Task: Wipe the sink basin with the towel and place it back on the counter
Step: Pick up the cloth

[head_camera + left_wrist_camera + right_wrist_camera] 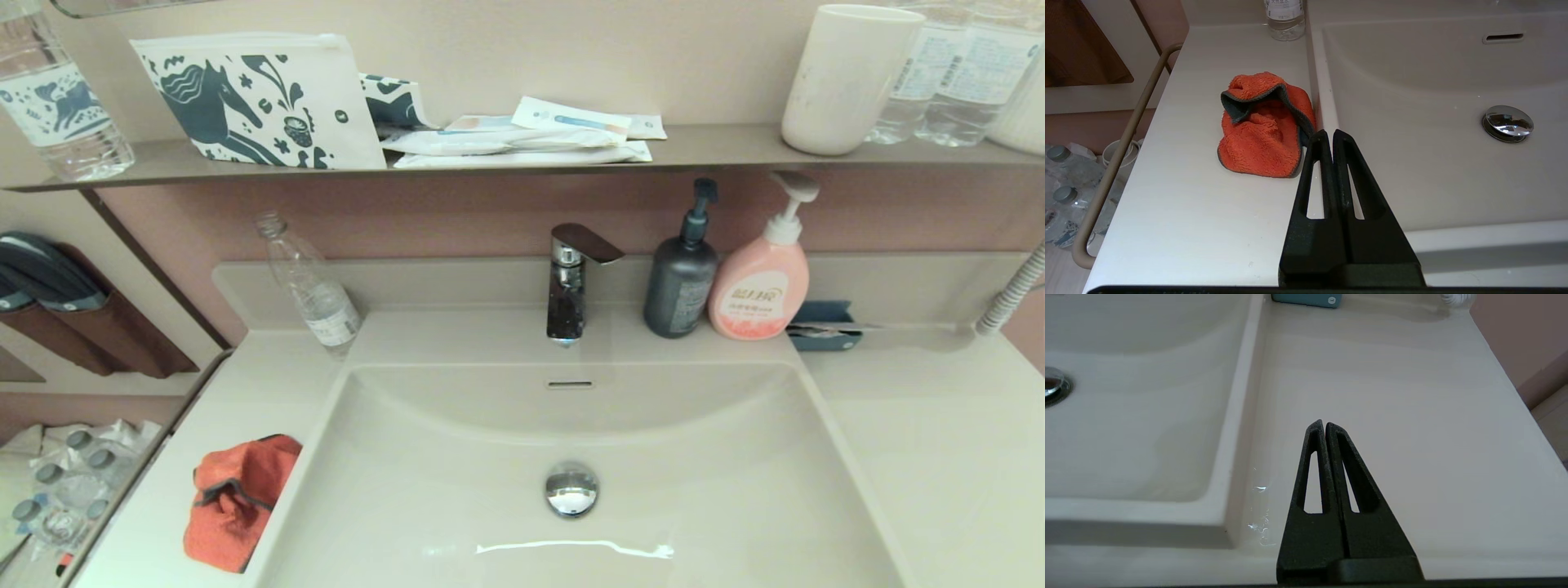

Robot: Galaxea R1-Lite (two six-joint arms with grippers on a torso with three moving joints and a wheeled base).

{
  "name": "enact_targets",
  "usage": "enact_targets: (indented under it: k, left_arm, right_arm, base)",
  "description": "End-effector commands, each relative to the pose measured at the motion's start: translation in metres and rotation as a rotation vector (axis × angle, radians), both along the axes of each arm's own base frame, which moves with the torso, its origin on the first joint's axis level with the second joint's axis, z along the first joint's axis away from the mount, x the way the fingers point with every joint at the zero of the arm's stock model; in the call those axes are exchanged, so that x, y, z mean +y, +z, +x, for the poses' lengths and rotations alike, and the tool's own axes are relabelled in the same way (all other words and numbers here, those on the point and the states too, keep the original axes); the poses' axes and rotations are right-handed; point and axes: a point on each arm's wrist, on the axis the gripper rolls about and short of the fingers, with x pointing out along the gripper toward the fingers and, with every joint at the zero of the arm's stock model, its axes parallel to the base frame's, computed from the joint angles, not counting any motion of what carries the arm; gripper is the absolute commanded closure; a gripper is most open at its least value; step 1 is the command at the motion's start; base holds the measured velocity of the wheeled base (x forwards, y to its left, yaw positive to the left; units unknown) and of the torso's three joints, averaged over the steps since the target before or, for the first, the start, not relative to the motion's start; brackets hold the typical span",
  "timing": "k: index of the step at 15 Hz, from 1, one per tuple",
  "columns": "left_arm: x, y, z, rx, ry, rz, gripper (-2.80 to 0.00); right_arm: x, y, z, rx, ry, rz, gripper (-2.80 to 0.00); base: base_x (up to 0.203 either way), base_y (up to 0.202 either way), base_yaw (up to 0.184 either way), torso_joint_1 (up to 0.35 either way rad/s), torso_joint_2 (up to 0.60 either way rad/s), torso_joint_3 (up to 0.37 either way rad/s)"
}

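While the towel point(238, 500) lies crumpled on the desk point(939, 441) at the near left, right against the sink basin's point(702, 482) left rim, I have not yet taken hold of it. My left hand point(1329, 134) hangs clenched and empty near the towel, its tips over the rim between cloth and basin. My right hand point(1323, 425) is also clenched and empty, parked above the bare desk to the right of the basin. Neither hand shows in the head view. The basin is wide and glossy, with a chrome drain stopper point(571, 488) near its middle and a faucet point(571, 282) at the far edge. I judge the task to be at its very start: reaching for the towel. The next move calls for spreading my left fingers, shifting left over the raised grey-trimmed fold, then lowering and closing on it. The cloth looks soft, so a deep pinch should lift it whole.
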Motion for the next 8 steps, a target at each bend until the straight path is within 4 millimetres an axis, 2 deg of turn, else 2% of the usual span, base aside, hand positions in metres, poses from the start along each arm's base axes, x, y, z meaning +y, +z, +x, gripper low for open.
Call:
enact_targets:
  k: [1, 4, 8]
  left_arm:
    - [0.0000, 0.0001, 0.0001, 0.001, 0.000, 0.000, 0.00]
    - [0.0000, 0.0001, 0.0001, 0.001, 0.000, 0.000, 0.00]
    - [0.0000, 0.0001, 0.0001, 0.001, 0.000, 0.000, 0.00]
  right_arm:
    - [0.0003, -0.0012, 0.0005, 0.007, 0.015, -0.048, 0.00]
    - [0.0008, -0.0026, 0.0020, -0.010, 0.037, -0.057, 0.00]
    - [0.0011, -0.0043, 0.0041, -0.042, 0.048, 0.076, 0.00]
  base:
    - [0.000, 0.000, 0.000, 0.000, 0.00, 0.000]
    - [0.000, 0.000, 0.000, 0.000, 0.00, 0.000]
    - [0.000, 0.000, 0.000, 0.000, 0.00, 0.000]
